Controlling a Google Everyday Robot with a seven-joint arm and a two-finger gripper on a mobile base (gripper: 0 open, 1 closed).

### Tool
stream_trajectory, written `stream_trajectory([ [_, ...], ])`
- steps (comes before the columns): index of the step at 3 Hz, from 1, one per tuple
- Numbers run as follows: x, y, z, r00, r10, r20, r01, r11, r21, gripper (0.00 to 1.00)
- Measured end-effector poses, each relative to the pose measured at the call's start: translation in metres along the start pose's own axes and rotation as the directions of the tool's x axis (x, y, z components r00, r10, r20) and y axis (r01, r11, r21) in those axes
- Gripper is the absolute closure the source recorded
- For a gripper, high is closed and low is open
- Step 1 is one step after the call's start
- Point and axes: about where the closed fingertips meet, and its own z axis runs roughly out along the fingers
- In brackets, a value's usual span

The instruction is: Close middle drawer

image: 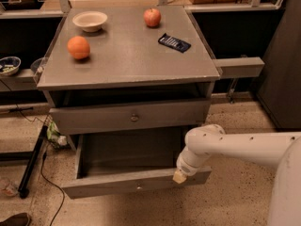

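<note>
**Middle drawer: standing open, tool at its front panel**

Item 1, the middle drawer (117,185): I see it drawn far out of the cabinet. Its grey inside is open to the camera, and its low front panel is nearest me with a tiny knob at centre.

Item 2, the tool (179,175): it sits at the upper edge of that panel, toward the right end. Its pale tip is touching the wood or just beside it. I cannot tell whether the tool is open or closed. The white arm (244,145) reaches in from the right.

Item 3, the upper drawer (134,117): it has a taller front with a larger round knob and juts out a little.

Item 4, the counter (127,65): it carries an orange (78,47) at front left, a pale bowl (90,20) at back left, an apple (152,17) at the back and a dark packet (174,42) right of centre. All four lie apart from one another.
</note>
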Motion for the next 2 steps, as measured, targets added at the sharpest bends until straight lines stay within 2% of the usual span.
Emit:
stream_trajectory([
  [1,0.001,0.001,-0.001,1.000,0.002,0.000,-0.002,1.0000,-0.001,1.00],
  [2,0.026,0.017,0.001,0.999,0.035,0.012,-0.035,0.9989,-0.031,1.00],
])
